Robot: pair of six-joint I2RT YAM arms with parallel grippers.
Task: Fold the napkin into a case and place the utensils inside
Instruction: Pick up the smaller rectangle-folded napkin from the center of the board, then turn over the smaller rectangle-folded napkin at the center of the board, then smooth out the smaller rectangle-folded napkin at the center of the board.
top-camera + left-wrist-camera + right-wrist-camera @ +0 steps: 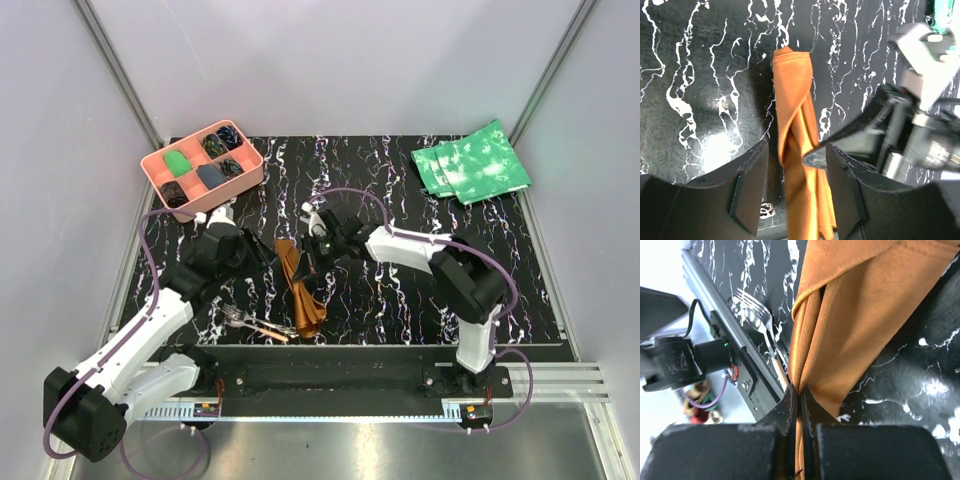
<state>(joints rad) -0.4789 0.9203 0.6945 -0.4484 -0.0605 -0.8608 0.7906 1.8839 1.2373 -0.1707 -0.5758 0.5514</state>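
Note:
The rust-brown napkin (302, 292) lies folded into a narrow oblong strip on the black marbled mat, running from the middle toward the front edge. My right gripper (311, 256) is shut on a fold at the strip's far part; the right wrist view shows its jaws (800, 396) pinching layers of the cloth (860, 315). My left gripper (270, 257) is open, and its fingers are in the air just left of the napkin (797, 125) without closing on it (796, 200). The fork (238, 316) and the orange-tan-ended piece (272, 332) lie left of the strip near the front edge; the fork also shows in the right wrist view (756, 310).
A pink compartment tray (152, 166) with small items stands at the back left. Green mottled cloths (470, 162) lie at the back right. The mat's front edge and metal rail (330, 372) run just below the napkin's near end.

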